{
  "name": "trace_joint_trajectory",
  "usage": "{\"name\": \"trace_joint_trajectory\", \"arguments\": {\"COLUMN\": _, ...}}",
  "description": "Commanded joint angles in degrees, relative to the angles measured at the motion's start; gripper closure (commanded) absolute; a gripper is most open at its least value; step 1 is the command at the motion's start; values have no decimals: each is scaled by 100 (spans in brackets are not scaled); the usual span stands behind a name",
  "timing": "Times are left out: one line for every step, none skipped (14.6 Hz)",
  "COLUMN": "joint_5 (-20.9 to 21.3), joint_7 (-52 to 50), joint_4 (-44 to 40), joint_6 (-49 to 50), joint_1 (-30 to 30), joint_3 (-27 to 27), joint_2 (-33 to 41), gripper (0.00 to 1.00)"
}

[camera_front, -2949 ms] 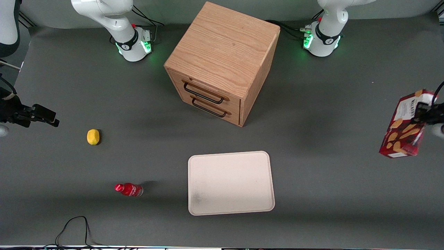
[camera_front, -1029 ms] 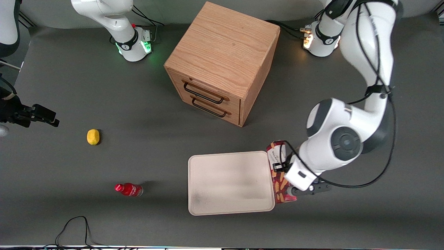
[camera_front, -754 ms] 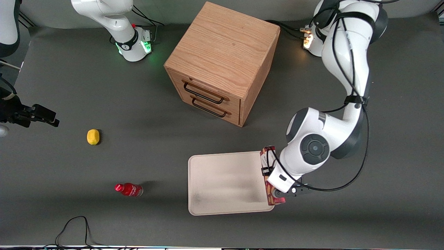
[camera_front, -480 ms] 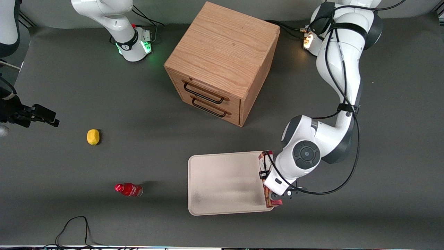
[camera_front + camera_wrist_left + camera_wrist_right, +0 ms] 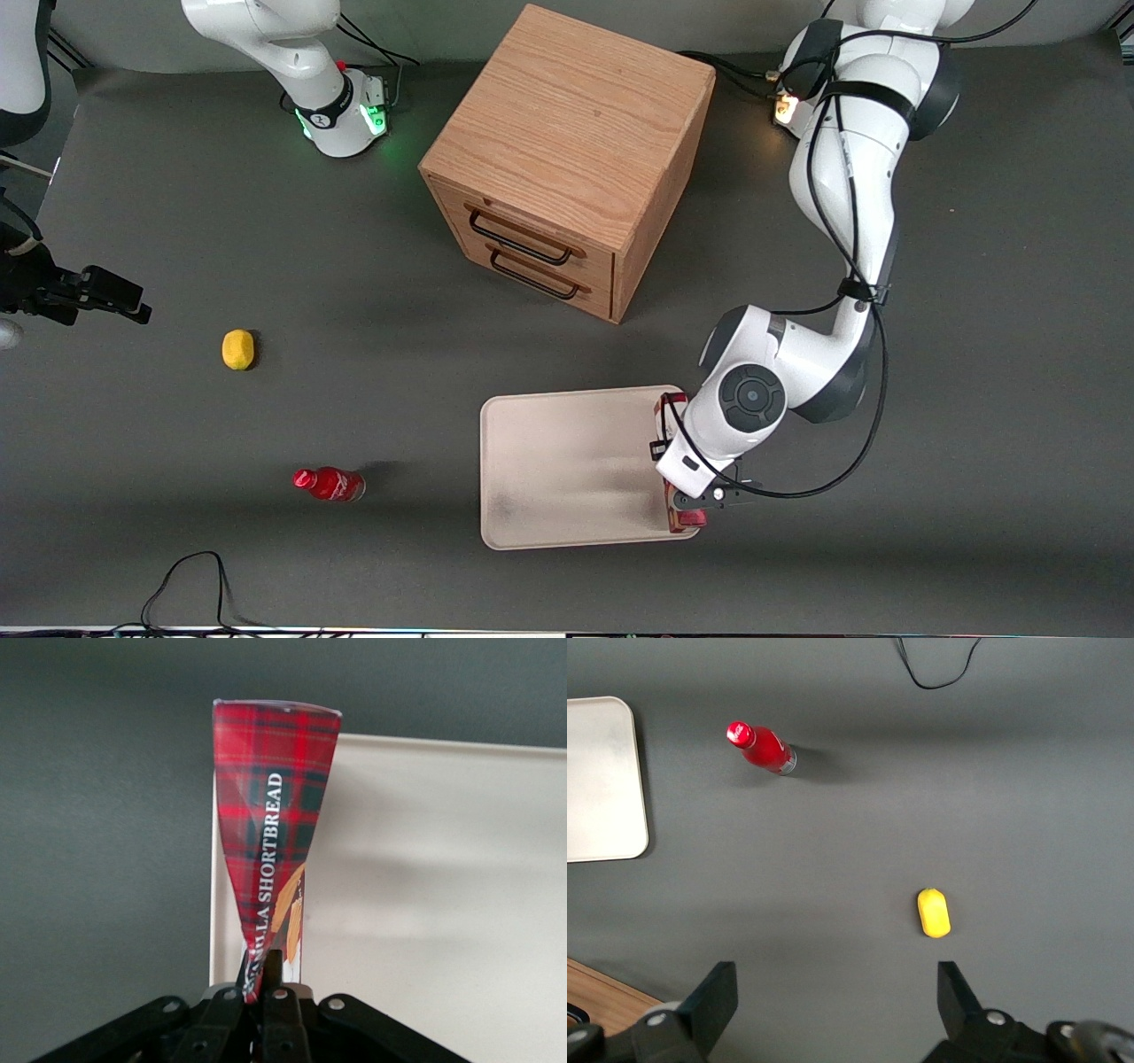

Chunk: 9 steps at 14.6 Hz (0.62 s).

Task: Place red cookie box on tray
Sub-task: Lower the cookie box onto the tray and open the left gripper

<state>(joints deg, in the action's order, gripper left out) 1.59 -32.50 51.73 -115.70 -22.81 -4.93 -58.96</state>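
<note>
The red cookie box (image 5: 275,842), a tartan-red carton lettered SHORTBREAD, hangs in my left gripper (image 5: 266,979), whose fingers are shut on its narrow end. It hangs over the cream tray (image 5: 425,886), along the tray's edge toward the working arm's end of the table. In the front view the gripper (image 5: 684,483) and wrist cover most of the box (image 5: 687,522). Only red slivers show, above the rim of the tray (image 5: 567,461). I cannot tell whether the box touches the tray.
A wooden drawer cabinet (image 5: 571,159) stands farther from the front camera than the tray. A small red bottle (image 5: 330,484) and a yellow lemon-like thing (image 5: 237,348) lie toward the parked arm's end. A black cable (image 5: 186,585) loops near the table's front edge.
The left arm has carried the box from the working arm's end of the table to the tray's edge, and in the last half second a little farther over the tray.
</note>
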Motion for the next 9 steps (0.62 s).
{"name": "trace_joint_trajectory", "arguments": {"joint_5": 96, "joint_7": -116, "joint_4": -243, "joint_6": -66, "joint_1": -110, "joint_3": 97, "joint_2": -133, "gripper": 100}}
{"name": "trace_joint_trajectory", "arguments": {"joint_5": 96, "joint_7": -116, "joint_4": -234, "joint_6": -66, "joint_1": -101, "joint_3": 97, "joint_2": -160, "gripper": 100}}
{"name": "trace_joint_trajectory", "arguments": {"joint_5": 96, "joint_7": -107, "joint_4": -225, "joint_6": -101, "joint_1": -101, "joint_3": 97, "joint_2": -160, "gripper": 100}}
{"name": "trace_joint_trajectory", "arguments": {"joint_5": 96, "joint_7": -107, "joint_4": -207, "joint_6": -145, "joint_1": -101, "joint_3": 97, "joint_2": -160, "gripper": 88}}
{"name": "trace_joint_trajectory", "arguments": {"joint_5": 96, "joint_7": -90, "joint_4": -199, "joint_6": -154, "joint_1": -101, "joint_3": 97, "joint_2": -160, "gripper": 69}}
{"name": "trace_joint_trajectory", "arguments": {"joint_5": 96, "joint_7": -89, "joint_4": -198, "joint_6": -154, "joint_1": -101, "joint_3": 97, "joint_2": -160, "gripper": 23}}
{"name": "trace_joint_trajectory", "arguments": {"joint_5": 105, "joint_7": -81, "joint_4": -190, "joint_6": -163, "joint_1": -101, "joint_3": 97, "joint_2": -160, "gripper": 0}}
{"name": "trace_joint_trajectory", "arguments": {"joint_5": 114, "joint_7": -81, "joint_4": -190, "joint_6": -163, "joint_1": -101, "joint_3": 97, "joint_2": -160, "gripper": 0}}
{"name": "trace_joint_trajectory", "arguments": {"joint_5": 140, "joint_7": -81, "joint_4": -190, "joint_6": -163, "joint_1": -101, "joint_3": 89, "joint_2": -160, "gripper": 0}}
